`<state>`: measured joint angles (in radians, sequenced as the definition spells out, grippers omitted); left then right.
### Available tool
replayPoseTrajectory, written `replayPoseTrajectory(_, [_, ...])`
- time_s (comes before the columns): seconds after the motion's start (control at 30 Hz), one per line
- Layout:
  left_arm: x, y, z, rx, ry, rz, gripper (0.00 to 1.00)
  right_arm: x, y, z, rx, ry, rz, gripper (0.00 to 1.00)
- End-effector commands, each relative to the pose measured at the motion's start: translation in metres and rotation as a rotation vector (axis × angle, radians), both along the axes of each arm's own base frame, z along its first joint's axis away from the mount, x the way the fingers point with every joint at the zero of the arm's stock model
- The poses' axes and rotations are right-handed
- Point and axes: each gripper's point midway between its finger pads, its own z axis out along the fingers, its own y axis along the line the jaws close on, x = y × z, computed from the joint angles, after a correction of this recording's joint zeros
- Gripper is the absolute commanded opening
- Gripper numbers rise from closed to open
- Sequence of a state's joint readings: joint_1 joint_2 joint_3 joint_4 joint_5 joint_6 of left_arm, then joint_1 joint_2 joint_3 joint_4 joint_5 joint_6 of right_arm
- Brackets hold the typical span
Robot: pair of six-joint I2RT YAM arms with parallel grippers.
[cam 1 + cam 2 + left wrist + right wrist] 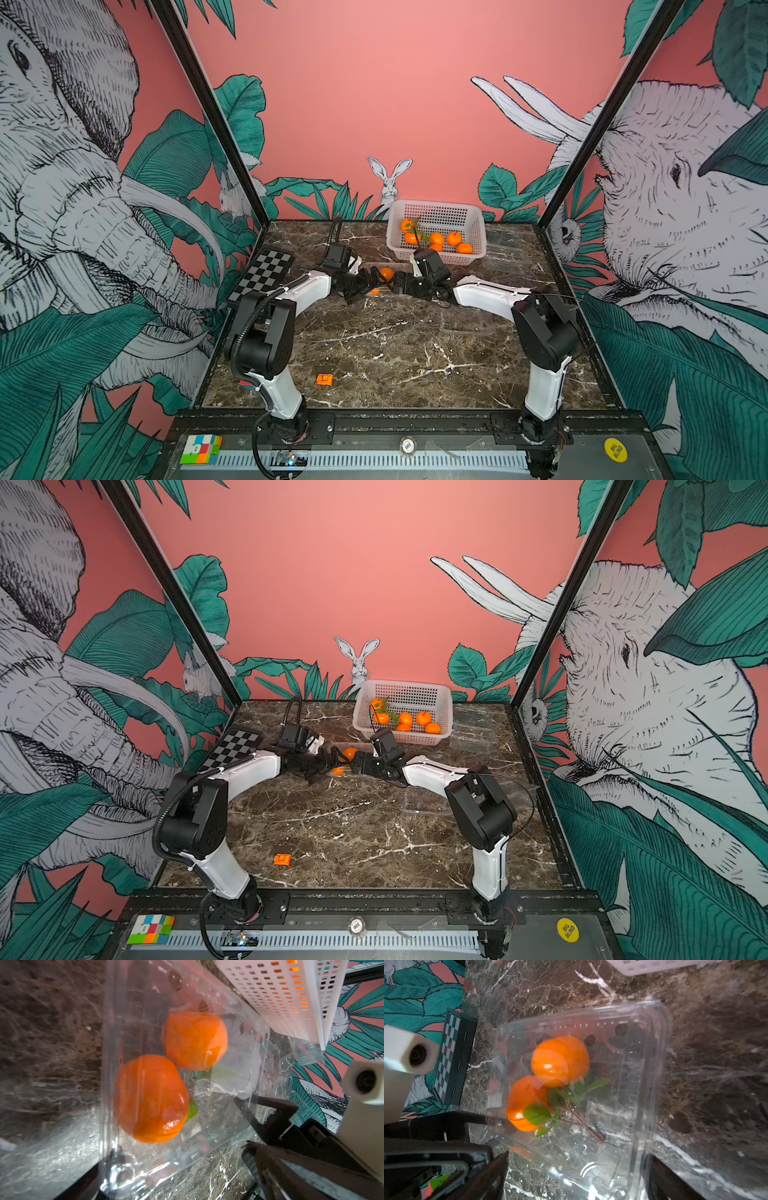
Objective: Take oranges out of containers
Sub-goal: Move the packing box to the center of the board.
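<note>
Yellow "BIG BLIND" disc (615,449) on front ledge (353,445), well apart from oranges (454,239).

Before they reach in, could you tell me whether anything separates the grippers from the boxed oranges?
Yes: the clear container, seemingly closed, encloses both oranges, shielding them from the left gripper and right gripper.

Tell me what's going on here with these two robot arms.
Both arms reach to the middle of the table, where a clear container holds two oranges. The left gripper and right gripper stand open at opposite ends of it, neither closed on anything. Behind, a white basket already holds several more oranges, and the other containers beside it look empty.
</note>
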<state>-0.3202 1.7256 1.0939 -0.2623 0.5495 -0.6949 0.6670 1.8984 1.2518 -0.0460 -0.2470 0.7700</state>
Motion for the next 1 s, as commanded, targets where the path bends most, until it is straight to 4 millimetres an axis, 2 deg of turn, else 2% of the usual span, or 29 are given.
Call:
replayPoseTrajectory(0.0, [0.003, -0.004, 0.010, -0.020, -0.028, 0.016, 0.99, -0.003, 0.001, 0.020, 0.018, -0.053, 0.011, 0.99])
replayPoseTrajectory(0.17, [-0.004, -0.015, 0.009, -0.020, -0.018, -0.015, 0.99, -0.009, -0.006, 0.019, 0.006, -0.051, 0.000, 0.99])
replayPoseTrajectory(0.3, [-0.011, -0.013, 0.004, -0.007, -0.007, -0.025, 0.99, -0.009, -0.003, 0.021, 0.017, -0.048, 0.006, 0.99])
replayPoseTrajectory(0.4, [-0.017, -0.002, 0.002, 0.047, 0.000, -0.038, 0.99, -0.010, 0.000, 0.022, 0.017, -0.045, 0.015, 0.99])
replayPoseTrajectory(0.53, [-0.013, 0.023, 0.001, 0.066, 0.013, 0.003, 0.99, -0.012, -0.002, 0.020, 0.001, -0.045, 0.023, 0.99])
replayPoseTrajectory(0.77, [0.003, 0.060, 0.022, 0.176, -0.047, 0.038, 0.99, -0.011, -0.016, 0.028, 0.015, -0.049, 0.028, 0.99])
replayPoseTrajectory(0.97, [0.016, 0.062, 0.032, 0.197, -0.082, 0.047, 0.99, 0.000, -0.035, 0.034, 0.011, -0.053, -0.002, 0.99])
